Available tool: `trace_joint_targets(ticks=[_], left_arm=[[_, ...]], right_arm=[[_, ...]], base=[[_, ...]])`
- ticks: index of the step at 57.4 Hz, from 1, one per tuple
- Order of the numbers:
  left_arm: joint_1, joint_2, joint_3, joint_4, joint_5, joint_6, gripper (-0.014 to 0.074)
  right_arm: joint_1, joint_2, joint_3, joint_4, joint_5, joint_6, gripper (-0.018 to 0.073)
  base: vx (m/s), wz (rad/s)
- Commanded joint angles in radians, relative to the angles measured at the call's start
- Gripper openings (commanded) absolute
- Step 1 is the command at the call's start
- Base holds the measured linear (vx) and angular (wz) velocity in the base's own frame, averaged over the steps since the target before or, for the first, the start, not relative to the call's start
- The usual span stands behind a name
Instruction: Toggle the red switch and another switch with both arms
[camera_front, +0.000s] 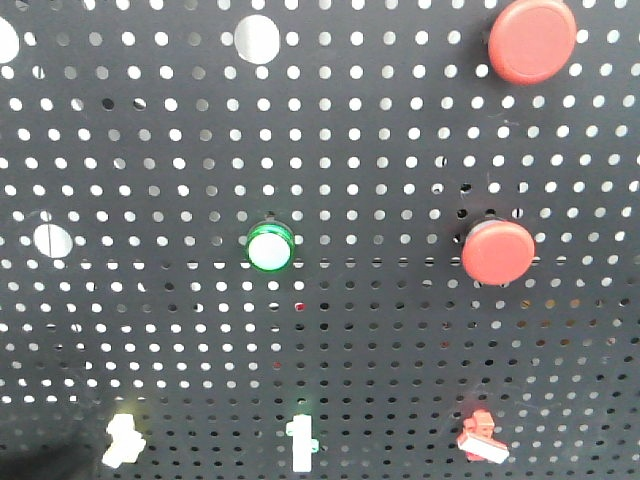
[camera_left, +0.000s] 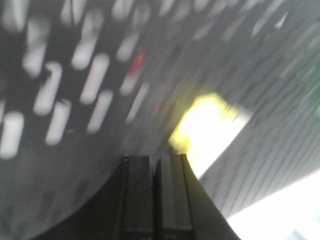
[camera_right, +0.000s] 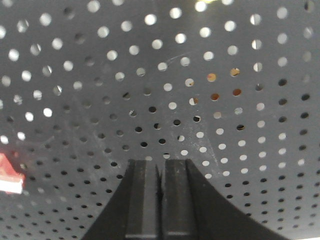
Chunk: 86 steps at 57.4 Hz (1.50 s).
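On the black perforated panel (camera_front: 380, 330) the red switch (camera_front: 481, 437), a small red lever with a white tip, sits at the bottom right. The pale yellow switch (camera_front: 121, 443) sits at the bottom left. My left gripper shows as a dark blur at the bottom left in the front view. In the left wrist view my left gripper (camera_left: 153, 158) is shut, and the pale yellow switch (camera_left: 210, 132) is a bright blur just right of its tips. In the right wrist view my right gripper (camera_right: 161, 162) is shut close to the panel (camera_right: 165, 90), with the red switch (camera_right: 10, 177) far to its left at the frame edge.
Two big round red push-buttons (camera_front: 531, 40) (camera_front: 497, 251) sit on the right of the panel. A round green-rimmed button (camera_front: 270, 246) is at the centre. A narrow white-and-green toggle (camera_front: 301, 441) stands at the bottom middle. Larger round holes (camera_front: 257, 39) (camera_front: 52, 241) pierce the panel.
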Motion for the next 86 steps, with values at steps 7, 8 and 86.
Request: trace_joint_targets(ticks=[7,8,86], left_arm=[[0.002,-0.095,0.027,-0.037,-0.067,-0.034,0.0003],[0.002,-0.107,0.035,-0.037,-0.065,-0.034,0.0003],[0.002,-0.662,0.128,0.053,0.324,-0.029,0.0003]], right_arm=[[-0.003,0.015,-0.035,0.013,-0.080,-0.018,-0.0006],[-0.003,0.015,-0.035,0.013,-0.080,-0.020,-0.0006],[0.340,0.595,-0.122,1.346,-0.033,-1.635,-0.0006]], base=[[0.00,0.00],[0.00,0.00],[0.00,0.00]])
